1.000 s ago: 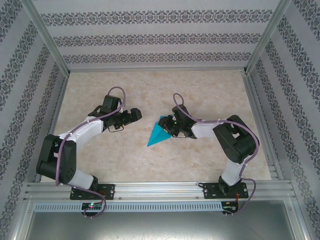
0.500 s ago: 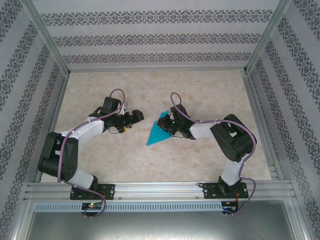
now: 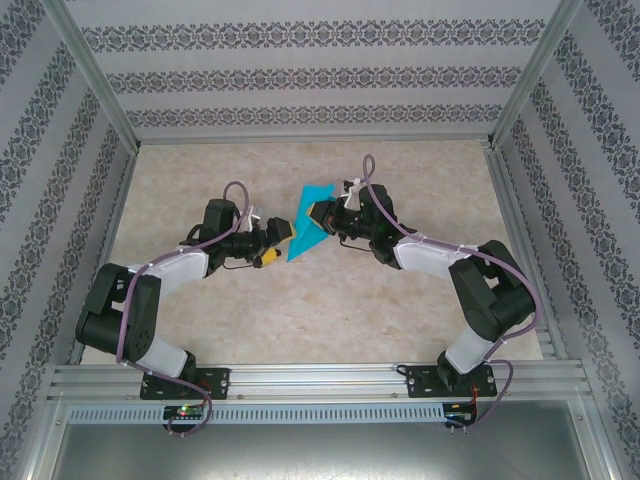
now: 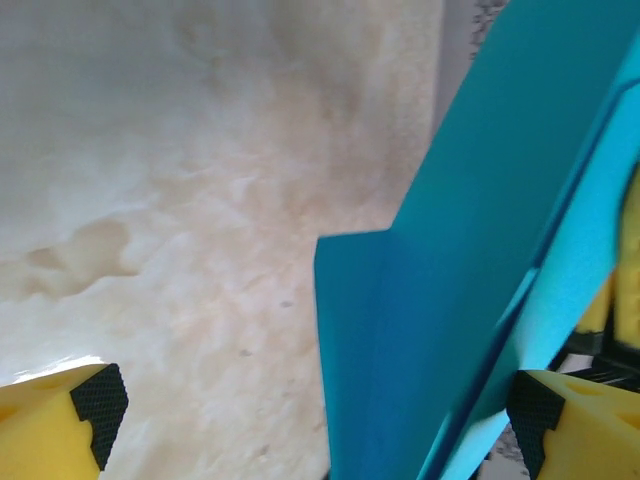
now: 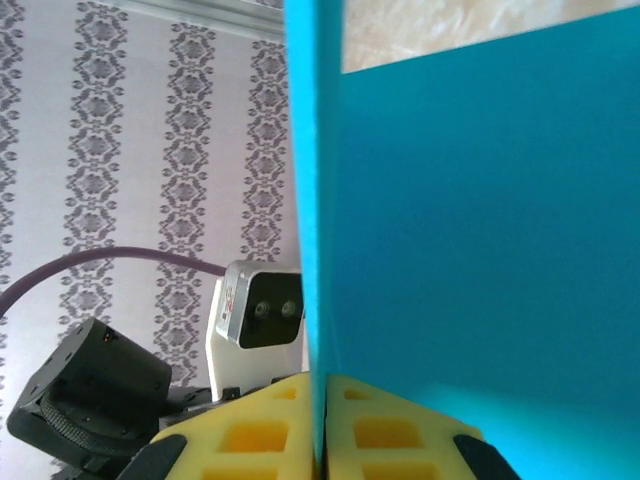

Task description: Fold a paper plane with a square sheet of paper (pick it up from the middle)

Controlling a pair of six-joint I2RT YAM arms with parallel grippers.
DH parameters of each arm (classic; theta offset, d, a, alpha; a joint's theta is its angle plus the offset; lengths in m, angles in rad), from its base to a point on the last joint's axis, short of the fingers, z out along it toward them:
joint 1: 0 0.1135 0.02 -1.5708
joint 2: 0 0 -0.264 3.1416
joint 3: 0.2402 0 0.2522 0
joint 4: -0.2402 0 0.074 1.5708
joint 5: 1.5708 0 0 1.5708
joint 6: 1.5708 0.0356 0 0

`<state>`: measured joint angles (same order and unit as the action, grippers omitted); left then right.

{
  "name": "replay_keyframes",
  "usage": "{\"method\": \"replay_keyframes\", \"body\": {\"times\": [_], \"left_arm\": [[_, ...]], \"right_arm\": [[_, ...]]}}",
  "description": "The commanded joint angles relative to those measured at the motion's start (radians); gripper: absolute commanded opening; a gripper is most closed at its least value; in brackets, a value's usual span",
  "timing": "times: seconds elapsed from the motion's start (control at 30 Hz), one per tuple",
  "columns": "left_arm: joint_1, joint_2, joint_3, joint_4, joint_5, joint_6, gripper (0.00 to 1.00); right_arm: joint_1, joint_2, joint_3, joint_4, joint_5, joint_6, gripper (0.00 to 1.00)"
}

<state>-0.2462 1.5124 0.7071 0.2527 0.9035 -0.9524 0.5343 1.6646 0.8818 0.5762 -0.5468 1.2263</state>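
The square sheet of paper is folded into a narrow pointed teal paper plane (image 3: 305, 225), held off the table at mid-centre. My right gripper (image 3: 322, 215) is shut on its folded edge. In the right wrist view the two yellow fingers (image 5: 250, 430) press together on the paper plane (image 5: 480, 250), which stands upright from the right gripper (image 5: 321, 425). My left gripper (image 3: 276, 243) is open just left of the plane's point. In the left wrist view the paper plane (image 4: 450, 300) hangs between the wide-apart fingertips (image 4: 90, 400) of the left gripper (image 4: 320, 430), closer to the right one.
The marble-patterned table (image 3: 400, 310) is enclosed by patterned walls and aluminium frame rails (image 3: 320, 380) at the near edge. The left arm's wrist camera (image 5: 258, 318) faces my right gripper at close range.
The right gripper has shut on the paper, lifted it off the table and carried it farther back. The left gripper stayed open and moved right to meet the plane's point.
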Motion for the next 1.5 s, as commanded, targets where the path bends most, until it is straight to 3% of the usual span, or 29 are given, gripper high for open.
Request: {"method": "replay_keyframes", "body": {"times": [0.0,0.17,0.33,0.87,1.0,1.07,1.23,1.37,1.47], "left_arm": [[0.013,0.017,-0.024,0.258,0.089,-0.161,1.00],[0.012,0.027,-0.037,0.371,0.101,-0.233,1.00],[0.007,0.049,-0.029,0.420,0.120,-0.266,0.89],[-0.001,0.058,0.007,0.312,0.128,-0.184,0.31],[-0.002,0.051,0.012,0.251,0.106,-0.133,0.16],[-0.001,0.040,0.018,0.180,0.077,-0.075,0.09],[-0.001,-0.015,0.083,-0.167,-0.028,0.141,0.05],[-0.001,-0.064,0.202,-0.574,-0.259,0.368,0.04],[-0.007,-0.074,0.296,-0.807,-0.474,0.451,0.04]], "right_arm": [[0.002,0.015,0.019,0.074,-0.047,0.039,0.09],[0.001,0.038,0.021,0.086,-0.054,0.056,0.09],[0.004,0.055,0.026,0.088,-0.066,0.062,0.09],[0.012,0.103,0.056,0.047,-0.110,0.065,0.10],[0.011,0.086,0.071,-0.050,-0.099,0.009,0.18],[0.006,0.051,0.086,-0.198,-0.056,-0.075,0.26],[-0.020,-0.090,0.091,-0.512,0.149,-0.276,0.49],[-0.027,-0.201,0.082,-0.690,0.361,-0.397,0.64],[-0.023,-0.261,0.067,-0.760,0.501,-0.455,0.73]]}}
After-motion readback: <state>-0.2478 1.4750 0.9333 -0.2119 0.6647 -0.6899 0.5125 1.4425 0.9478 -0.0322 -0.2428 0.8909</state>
